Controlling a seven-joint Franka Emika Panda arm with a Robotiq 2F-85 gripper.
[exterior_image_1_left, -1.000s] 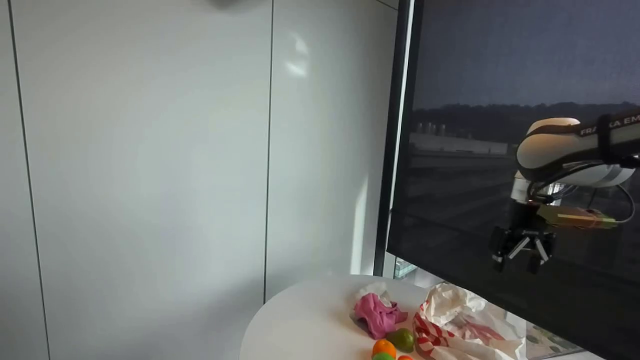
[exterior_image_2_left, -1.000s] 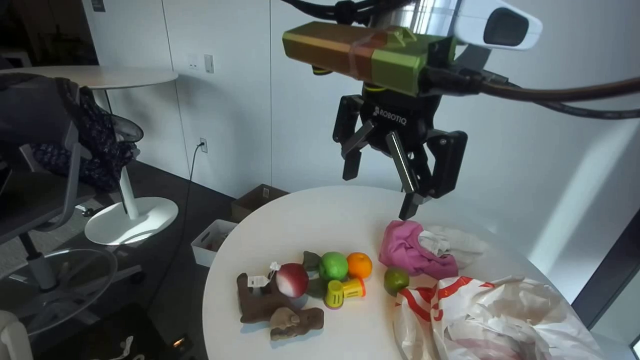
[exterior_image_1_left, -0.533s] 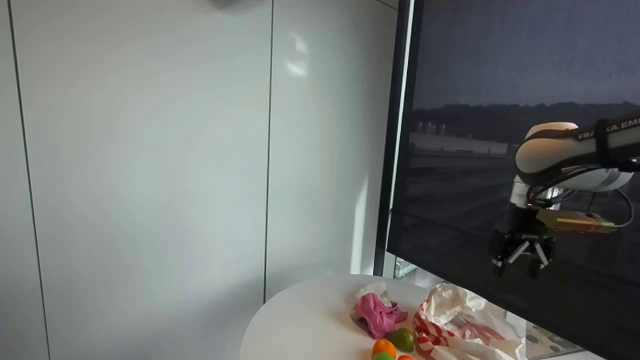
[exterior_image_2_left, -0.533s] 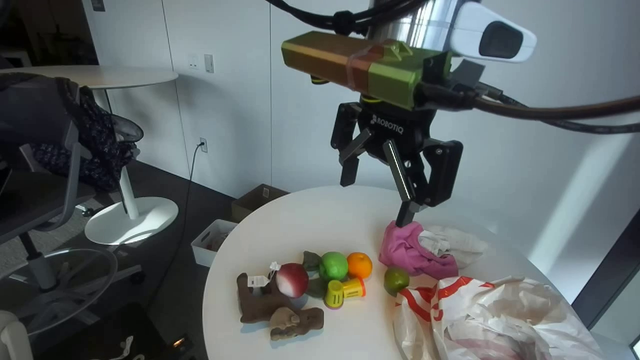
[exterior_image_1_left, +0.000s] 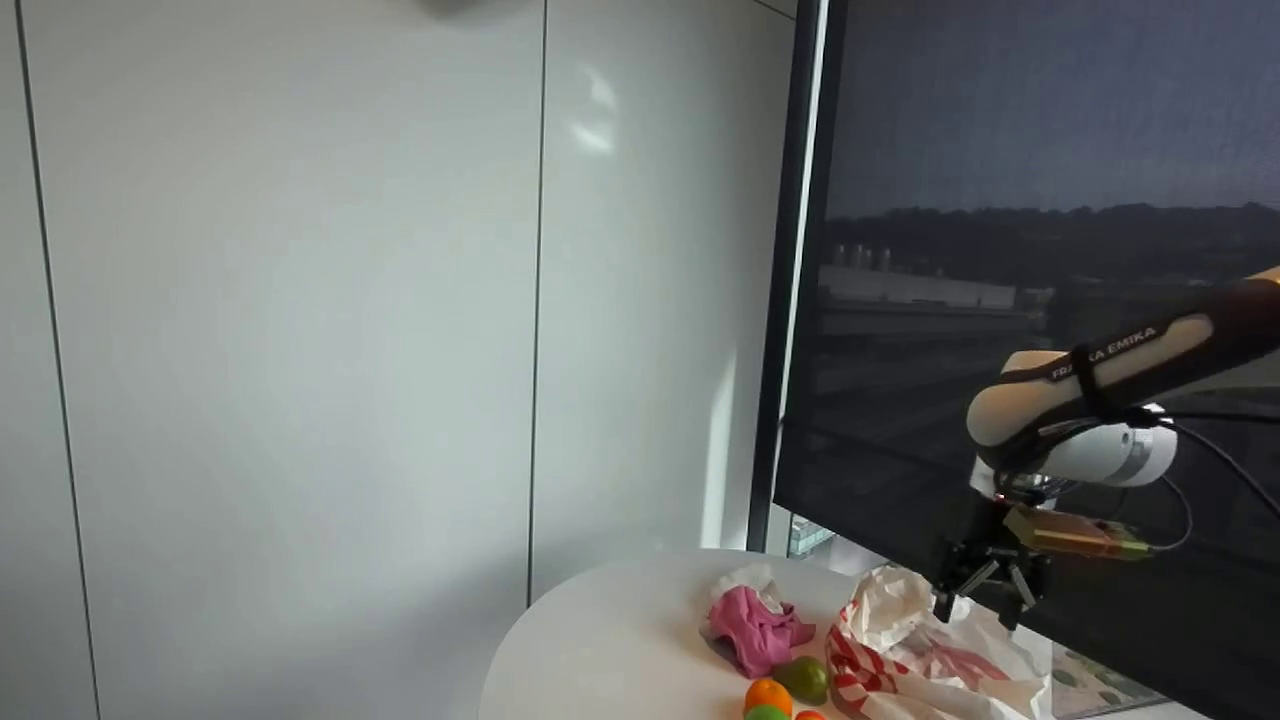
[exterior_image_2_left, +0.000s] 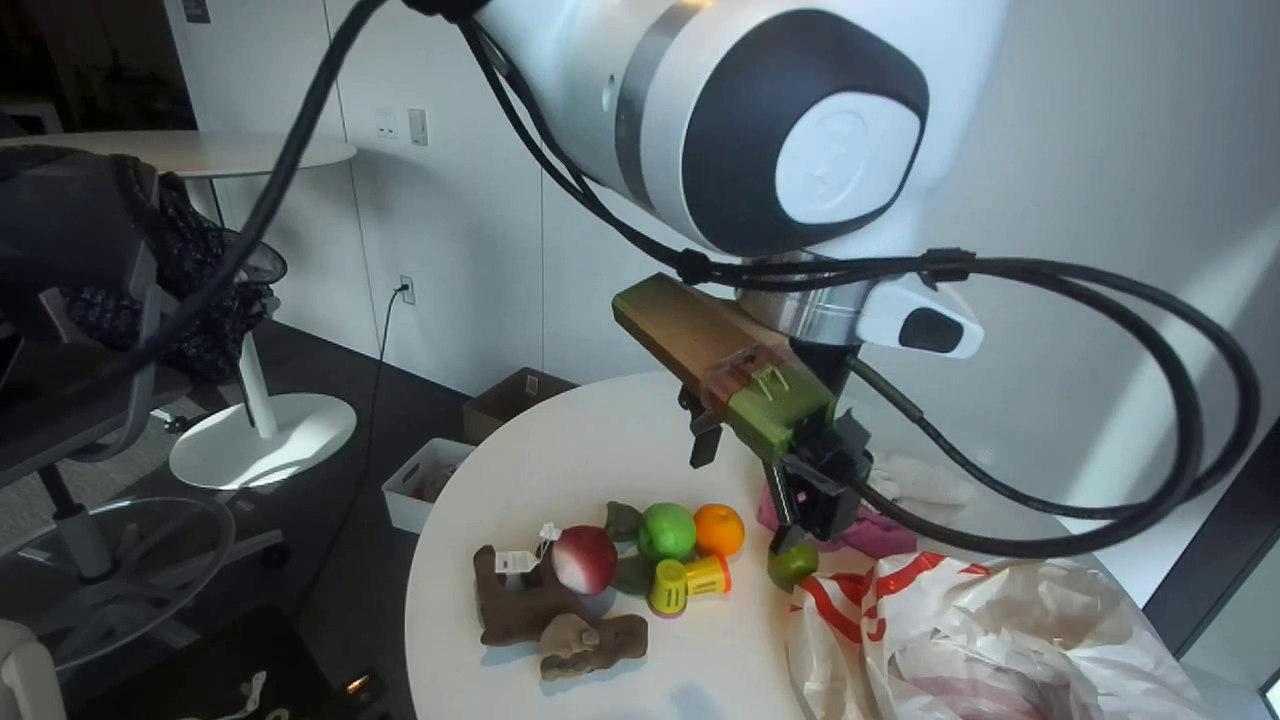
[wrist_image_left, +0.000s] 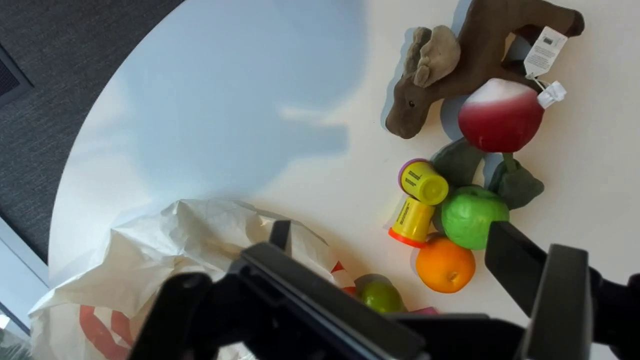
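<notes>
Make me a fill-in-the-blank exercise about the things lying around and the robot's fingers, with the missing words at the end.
The number of yellow tubs is ____.
Right beside the green apple lies a round fruit, an ____.
The bag is white with ____ markings.
The fingers aren't shut but ____.

Missing words: two; orange; red; open.

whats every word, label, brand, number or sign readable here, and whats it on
"FRA", then "KA EMIKA": robot arm, black strap between.
White tag: print too small to read.
Purple-rimmed yellow tub, red-rimmed yellow tub: markings too small to read.
Bag: red print, nothing legible as words.
</notes>
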